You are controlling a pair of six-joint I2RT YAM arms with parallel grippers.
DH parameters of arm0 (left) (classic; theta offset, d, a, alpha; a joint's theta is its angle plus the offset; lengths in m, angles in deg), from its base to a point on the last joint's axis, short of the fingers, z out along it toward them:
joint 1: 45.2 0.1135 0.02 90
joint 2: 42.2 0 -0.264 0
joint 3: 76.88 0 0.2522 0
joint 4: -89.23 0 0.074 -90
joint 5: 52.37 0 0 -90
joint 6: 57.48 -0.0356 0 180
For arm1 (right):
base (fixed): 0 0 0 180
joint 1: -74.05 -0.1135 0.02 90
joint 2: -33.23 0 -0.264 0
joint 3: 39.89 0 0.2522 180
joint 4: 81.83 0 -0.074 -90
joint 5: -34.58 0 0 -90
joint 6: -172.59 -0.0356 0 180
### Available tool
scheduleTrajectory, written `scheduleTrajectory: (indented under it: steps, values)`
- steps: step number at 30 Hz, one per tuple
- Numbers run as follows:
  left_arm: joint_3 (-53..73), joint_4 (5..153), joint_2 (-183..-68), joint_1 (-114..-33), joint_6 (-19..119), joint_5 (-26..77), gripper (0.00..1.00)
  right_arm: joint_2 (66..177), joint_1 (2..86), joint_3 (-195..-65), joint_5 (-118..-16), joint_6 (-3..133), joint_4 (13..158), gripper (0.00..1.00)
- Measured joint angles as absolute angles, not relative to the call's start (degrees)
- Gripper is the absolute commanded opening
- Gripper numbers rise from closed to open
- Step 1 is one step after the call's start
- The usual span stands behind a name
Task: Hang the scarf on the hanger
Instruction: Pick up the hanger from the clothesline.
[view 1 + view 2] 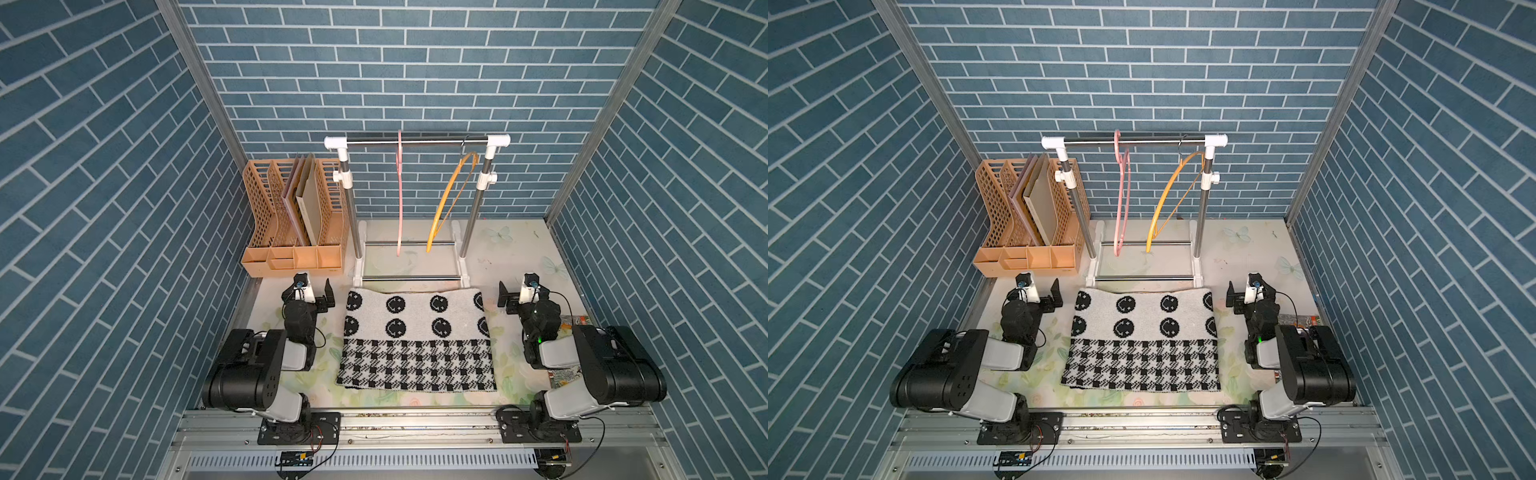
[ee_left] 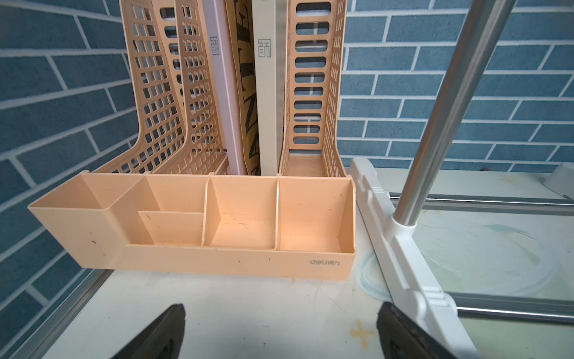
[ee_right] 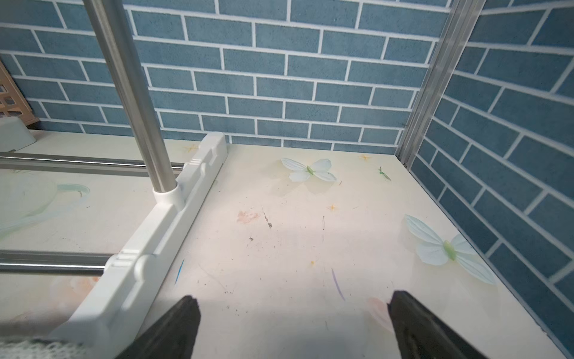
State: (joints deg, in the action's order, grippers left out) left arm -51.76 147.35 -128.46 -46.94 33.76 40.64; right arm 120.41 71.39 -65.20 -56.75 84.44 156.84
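Scarf: the folded black-and-white scarf lay flat on the desk, midway between the two arms.
Scarf's long axis: it ran side to side, from one arm toward the other.
Scarf's ends: the band of smiley faces pointed toward the rack and the checked band toward the arm bases.
Scarf's far edge: it sat just in front of the rack's base rail. I could not tell whether they touched.
Rack: the metal rack stood upright at the back of the desk.
Hangers: a pink hanger hung near the middle of the top bar and a yellow hanger nearer its right end, both bare.
Left end effector: the left end effector hovered with its jaws spread wide, holding nothing, beside the scarf's far left corner and facing the file holder.
Right end effector: the right end effector was likewise spread wide and empty, beside the scarf's far right corner, over bare desk.
File holder: it stood left of the rack with folders upright in it.
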Motion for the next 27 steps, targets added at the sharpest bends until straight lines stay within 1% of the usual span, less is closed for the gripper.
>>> scheduleTrajectory:
  steps: [23, 25, 27]
  values:
    - [-51.7, 147.0, -128.1, -46.9, 33.8, 41.4, 1.0, 120.4, 71.4, -65.4, -56.3, 84.4, 156.8, 1.0]
    - [-50.7, 142.6, -125.3, -46.9, 33.9, 42.1, 1.0, 120.0, 71.4, -65.4, -55.2, 84.4, 156.5, 1.0]
    - [-46.9, 134.9, -120.1, -46.9, 34.9, 43.2, 1.0, 117.0, 71.4, -65.6, -52.7, 83.9, 152.9, 1.0]
